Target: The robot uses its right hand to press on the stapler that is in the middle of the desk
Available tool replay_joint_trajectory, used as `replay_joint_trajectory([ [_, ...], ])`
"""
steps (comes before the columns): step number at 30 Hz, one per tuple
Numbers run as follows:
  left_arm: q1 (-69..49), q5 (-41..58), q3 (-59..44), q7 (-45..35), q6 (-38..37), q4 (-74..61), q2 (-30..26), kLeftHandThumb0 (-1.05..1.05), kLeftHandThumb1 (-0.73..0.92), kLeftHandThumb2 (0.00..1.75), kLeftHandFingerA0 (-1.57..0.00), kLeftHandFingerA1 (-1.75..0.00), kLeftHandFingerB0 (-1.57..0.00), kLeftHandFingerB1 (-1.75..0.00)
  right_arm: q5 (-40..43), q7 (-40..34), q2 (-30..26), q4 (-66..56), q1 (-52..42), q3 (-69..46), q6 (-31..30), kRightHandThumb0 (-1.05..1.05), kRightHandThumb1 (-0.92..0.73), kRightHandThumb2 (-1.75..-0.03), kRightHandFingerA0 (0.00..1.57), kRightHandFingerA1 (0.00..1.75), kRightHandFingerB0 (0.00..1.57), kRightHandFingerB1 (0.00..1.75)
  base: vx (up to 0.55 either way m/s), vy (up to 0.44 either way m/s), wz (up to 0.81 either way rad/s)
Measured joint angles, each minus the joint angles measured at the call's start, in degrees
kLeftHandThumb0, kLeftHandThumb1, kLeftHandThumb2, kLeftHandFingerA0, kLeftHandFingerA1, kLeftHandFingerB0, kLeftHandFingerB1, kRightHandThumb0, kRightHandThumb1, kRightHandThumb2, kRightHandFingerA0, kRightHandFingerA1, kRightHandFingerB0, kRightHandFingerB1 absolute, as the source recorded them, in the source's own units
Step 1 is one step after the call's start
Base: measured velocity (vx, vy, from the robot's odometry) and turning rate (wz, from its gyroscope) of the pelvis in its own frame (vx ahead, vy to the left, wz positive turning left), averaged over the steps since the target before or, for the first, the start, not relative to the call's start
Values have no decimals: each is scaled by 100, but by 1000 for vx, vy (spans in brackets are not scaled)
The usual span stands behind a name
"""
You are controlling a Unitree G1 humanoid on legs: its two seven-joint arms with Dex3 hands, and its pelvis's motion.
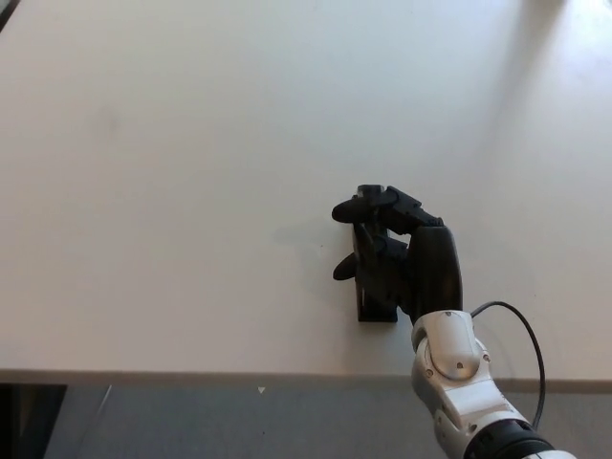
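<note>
A black stapler (368, 287) lies on the white desk (191, 191), its length running away from me, near the front edge and a little right of the middle. My right hand (406, 253) comes in from the bottom right and lies on top of the stapler. Its fingers (368, 206) reach over the far end and curl to the left side, hiding most of the stapler's top. Only the near end and left edge of the stapler show. My left hand is out of the picture.
The desk's front edge (239, 378) runs across the bottom, with grey floor (191, 421) below it. A thin black cable (521, 335) loops beside my white forearm (459, 382). A soft shadow falls at the far right corner.
</note>
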State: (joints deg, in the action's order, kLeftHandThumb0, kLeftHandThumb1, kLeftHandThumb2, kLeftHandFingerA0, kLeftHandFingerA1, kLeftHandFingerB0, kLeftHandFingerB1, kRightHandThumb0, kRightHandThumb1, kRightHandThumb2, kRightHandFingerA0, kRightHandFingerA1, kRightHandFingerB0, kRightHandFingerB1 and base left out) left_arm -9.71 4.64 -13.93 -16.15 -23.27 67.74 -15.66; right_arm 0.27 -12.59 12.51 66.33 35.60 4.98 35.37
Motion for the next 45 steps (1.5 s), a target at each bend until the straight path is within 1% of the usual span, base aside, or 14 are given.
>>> replay_joint_trajectory([
  [4,7,8,-1,-21,-27,-34,-1,-66,91,68,-27,-32,-24,-30,0,-24,2,0,-19,23,34,-14,-82,-70,112,129,74,116,0,0,0],
  [9,206,14,-10,-92,-97,-58,-5,-68,90,68,-28,-33,-23,-30,5,-20,-2,-8,77,-9,29,-15,-83,-66,114,129,74,116,0,0,0],
  [11,311,15,-10,-98,-104,-91,-6,-64,91,68,-25,-33,-24,-31,10,-12,-8,-16,145,-47,8,-12,-80,-75,119,124,75,123,0,0,0],
  [19,1083,57,-69,-231,-123,-180,-34,-63,92,70,-26,-35,-25,-33,72,98,-238,-212,1017,-445,-553,-13,-80,-69,118,133,70,122,0,0,0],
  [21,1244,57,-68,-228,-124,-182,-43,-66,91,67,-27,-35,-26,-32,110,170,-365,-377,1304,-567,-687,-12,-74,-81,118,130,70,121,0,0,0],
  [25,1581,77,-110,-221,-123,-176,-107,-66,91,67,-25,-34,-24,-32,275,455,-807,-1053,1954,-890,-1004,-18,-80,-67,124,121,73,117,0,0,0],
  [26,1628,83,-119,-222,-123,-169,-137,-67,90,67,-26,-35,-25,-32,289,500,-905,-1228,2046,-936,-1064,-18,-82,-65,126,117,75,105,0,0,0],
  [31,1796,109,-144,-245,-118,-142,-196,-64,92,68,-24,-35,-24,-33,355,610,-1418,-2006,2144,-1160,-1430,-24,-78,-64,123,132,69,131,0,0,0],
  [33,1842,109,-138,-247,-119,-132,-199,-64,89,67,-26,-35,-26,-33,398,668,-1659,-2293,2113,-1295,-1551,-19,-80,-64,126,115,71,123,0,0,0],
  [35,1871,123,-182,-265,-118,-105,-203,-66,90,67,-28,-35,-25,-32,518,811,-2087,-2568,2079,-1598,-1660,-16,-82,-64,123,126,72,116,0,0,0],
  [41,1989,125,-227,-271,-104,-43,-239,-65,91,67,-27,-35,-25,-32,780,1175,-3139,-3048,1523,-2337,-1787,-6,-71,-95,122,136,76,115,0,0,0],
  [43,2042,122,-229,-263,-103,-19,-257,-67,90,67,-23,-34,-24,-31,911,1270,-3479,-3395,1218,-2664,-1898,-2,-68,-100,119,146,74,125,0,0,0],
  [44,2066,120,-229,-258,-103,-1,-276,-67,90,67,-23,-34,-24,-31,996,1329,-3660,-3549,1081,-2861,-1981,-2,-68,-100,119,146,74,125,0,0,0],
  [45,2087,121,-233,-260,-101,5,-285,-67,91,67,-22,-34,-22,-31,1063,1371,-3791,-3633,993,-2998,-2034,-5,-55,-114,131,128,90,107,0,0,0],
])
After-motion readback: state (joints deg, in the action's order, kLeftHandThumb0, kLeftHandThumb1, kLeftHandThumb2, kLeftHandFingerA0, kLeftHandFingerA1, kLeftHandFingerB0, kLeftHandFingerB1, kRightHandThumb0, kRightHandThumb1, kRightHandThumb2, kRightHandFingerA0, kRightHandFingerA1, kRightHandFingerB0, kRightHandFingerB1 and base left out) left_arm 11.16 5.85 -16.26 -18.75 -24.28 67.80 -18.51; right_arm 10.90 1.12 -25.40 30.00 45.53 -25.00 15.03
